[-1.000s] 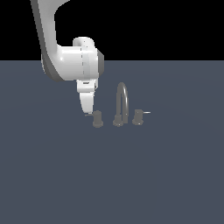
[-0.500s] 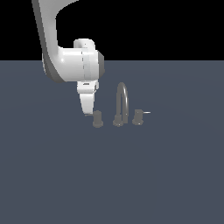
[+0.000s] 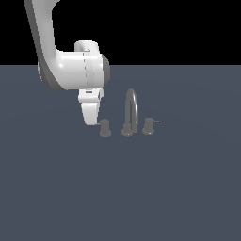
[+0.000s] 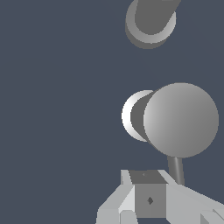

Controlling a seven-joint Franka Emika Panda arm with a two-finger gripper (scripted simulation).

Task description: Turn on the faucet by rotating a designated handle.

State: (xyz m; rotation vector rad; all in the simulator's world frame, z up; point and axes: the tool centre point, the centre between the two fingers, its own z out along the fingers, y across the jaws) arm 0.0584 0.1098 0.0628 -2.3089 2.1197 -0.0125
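Note:
The faucet is a small dark grey set with a tall arched spout between two stubby knobs. The handle is the knob on the exterior view's left, and its dull grey lever rod is mostly hidden behind my gripper. In the wrist view the handle is large and close. Its lever rod runs down to my gripper, whose fingers look pressed together beside the rod and hold nothing. The spout's base lies beyond the handle.
The other knob, with a bright whitish lever, stands on the exterior view's right of the spout. The set rests on a flat dark blue-grey floor. My white arm rises above the handle.
The gripper has sunk slightly, closer to the handle's lever. The faucet looks unchanged.

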